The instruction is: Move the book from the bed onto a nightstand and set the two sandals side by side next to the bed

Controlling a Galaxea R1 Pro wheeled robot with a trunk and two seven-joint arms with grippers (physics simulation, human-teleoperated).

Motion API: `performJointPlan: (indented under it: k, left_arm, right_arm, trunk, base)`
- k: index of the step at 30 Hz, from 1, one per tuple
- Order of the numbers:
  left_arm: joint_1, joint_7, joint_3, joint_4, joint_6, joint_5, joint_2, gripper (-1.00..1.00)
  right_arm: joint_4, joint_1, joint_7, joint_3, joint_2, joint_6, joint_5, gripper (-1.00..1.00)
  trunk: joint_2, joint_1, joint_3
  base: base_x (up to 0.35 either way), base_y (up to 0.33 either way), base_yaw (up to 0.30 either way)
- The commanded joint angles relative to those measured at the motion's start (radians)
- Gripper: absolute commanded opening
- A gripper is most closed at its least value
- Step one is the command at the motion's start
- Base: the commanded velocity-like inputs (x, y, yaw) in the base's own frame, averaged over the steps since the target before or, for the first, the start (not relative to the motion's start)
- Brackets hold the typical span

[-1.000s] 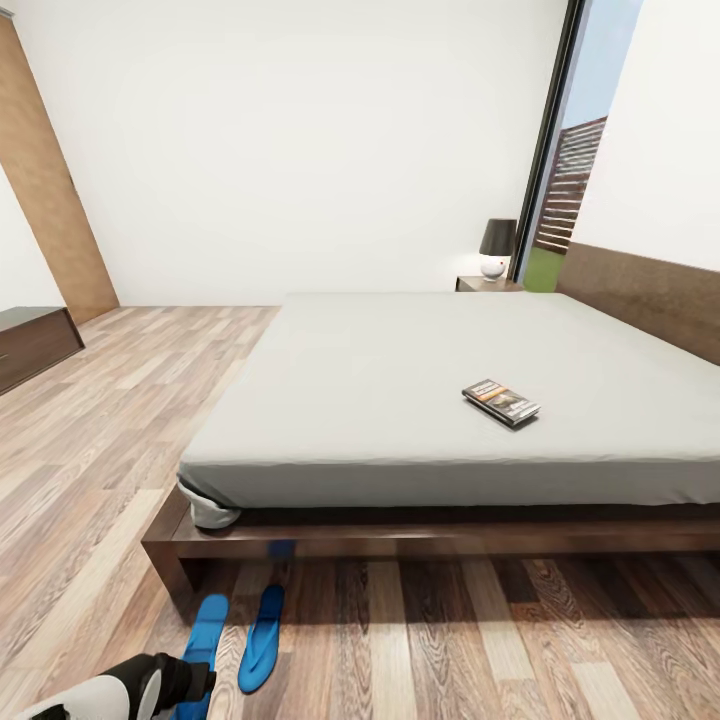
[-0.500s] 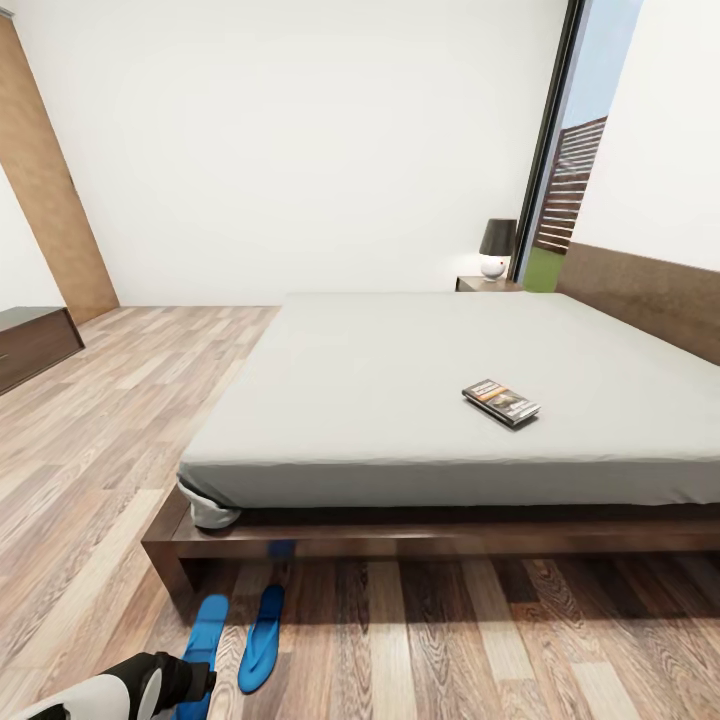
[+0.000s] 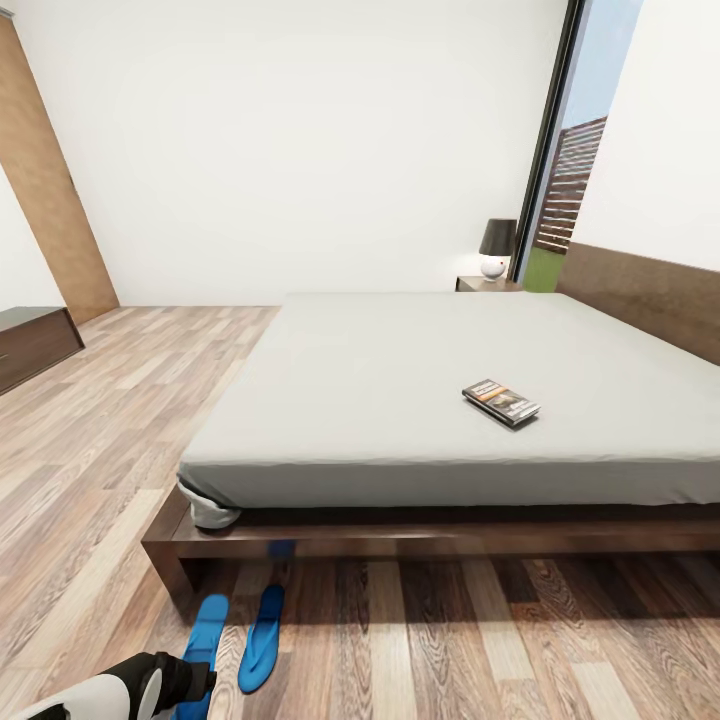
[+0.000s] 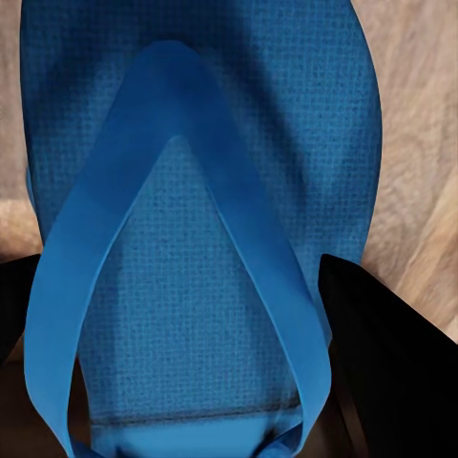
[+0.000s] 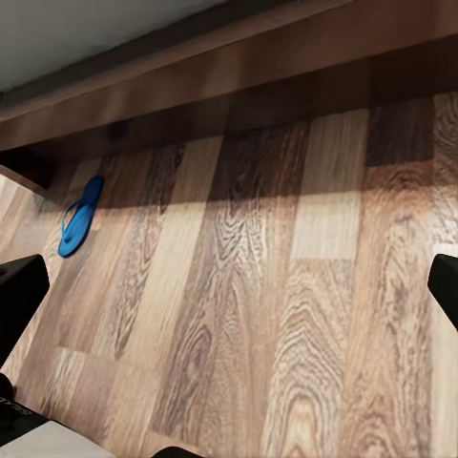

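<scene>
Even, bright light fills the room, seemingly from the tall glass opening behind the low grey-mattressed, dark wooden-framed bed. A dark shadow band lies on the plank floor beneath that bed's frame. Lines bow near the head view's edges. The left wrist close-up is slightly soft.

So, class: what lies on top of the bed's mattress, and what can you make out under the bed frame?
On the bed, only the book lies on the grey mattress, toward the headboard side. Under the frame is dark shadow; the end of one blue sandal can be made out there. Two sandals lie on the floor beside it.
</scene>
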Motion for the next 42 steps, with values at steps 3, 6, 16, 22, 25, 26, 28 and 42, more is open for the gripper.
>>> performJointPlan:
  k: [3,6,16,22,25,26,28,42]
  left_arm:
    - [0.0,-0.001,0.005,-0.001,-0.003,-0.007,0.0,-1.0]
    - [0.0,-0.001,0.005,-0.001,-0.001,-0.007,0.001,-1.0]
    - [0.001,-0.002,0.005,-0.002,0.006,-0.007,0.001,-1.0]
    - [0.001,-0.002,0.005,-0.002,0.007,-0.007,0.0,-1.0]
    - [0.001,-0.002,0.005,-0.002,0.007,-0.007,0.0,-1.0]
    - [0.001,-0.003,0.005,-0.002,0.007,-0.007,0.0,-1.0]
    - [0.001,-0.003,0.005,-0.003,0.007,-0.007,0.0,-1.0]
    - [0.001,-0.002,0.005,-0.004,0.007,-0.008,0.0,-1.0]
  right_arm:
    - [0.0,-0.001,0.006,-0.004,0.001,0.011,0.006,1.0]
    - [0.0,-0.001,0.006,-0.004,0.001,0.011,0.006,1.0]
    - [-0.015,-0.001,0.006,-0.004,0.004,0.011,0.005,1.0]
    - [-0.023,-0.001,0.006,-0.004,0.009,0.012,0.006,1.0]
    - [-0.024,-0.001,0.006,-0.004,0.01,0.012,0.006,1.0]
    - [-0.024,-0.001,0.006,-0.004,0.01,0.012,0.006,1.0]
    - [-0.025,-0.001,0.006,-0.004,0.011,0.012,0.006,1.0]
    - [-0.025,-0.001,0.006,-0.004,0.013,0.012,0.006,1.0]
  trunk:
    - [0.0,0.0,-0.001]
    - [0.0,0.0,-0.001]
    - [0.0,0.0,-0.001]
    - [0.0,0.0,-0.001]
    - [0.0,0.0,-0.001]
    - [0.0,0.0,-0.001]
    - [0.0,0.0,-0.001]
    - [-0.002,0.003,-0.032]
  base:
    - [0.0,0.0,0.0]
    - [0.0,0.0,0.0]
    - [0.0,0.0,0.0]
    - [0.0,0.0,0.0]
    - [0.0,0.0,0.0]
    - [0.0,0.0,0.0]
    - [0.0,0.0,0.0]
    - [0.0,0.0,0.0]
